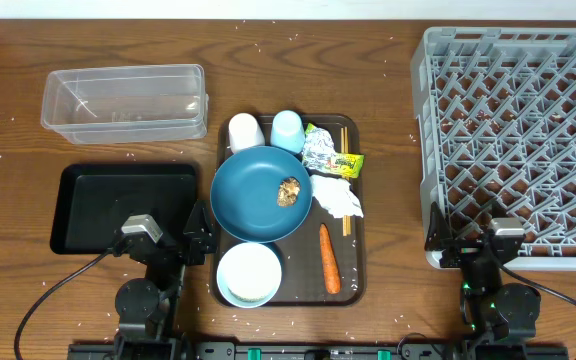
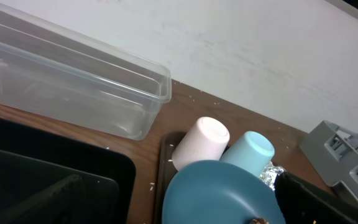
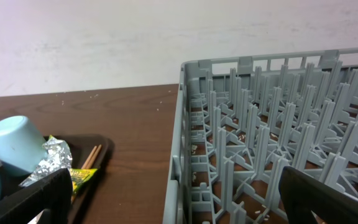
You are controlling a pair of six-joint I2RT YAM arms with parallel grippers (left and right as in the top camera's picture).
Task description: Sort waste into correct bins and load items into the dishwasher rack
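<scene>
Left claw (image 2: 179,186) and right claw (image 3: 176,180) gape wide, empty, at eight and four o'clock. Likely best start: pinch the orange carrot (image 1: 329,258), at five o'clock on the brown tray (image 1: 303,268), across its middle.

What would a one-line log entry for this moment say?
phase: start | left gripper: open | right gripper: open | dish, bowl, carrot: on brown tray | rack: no dishes

Two cups (image 1: 245,131) (image 1: 287,130), two bins (image 1: 125,100) (image 1: 88,210), one dish (image 1: 253,195), one rack (image 1: 513,130)
</scene>
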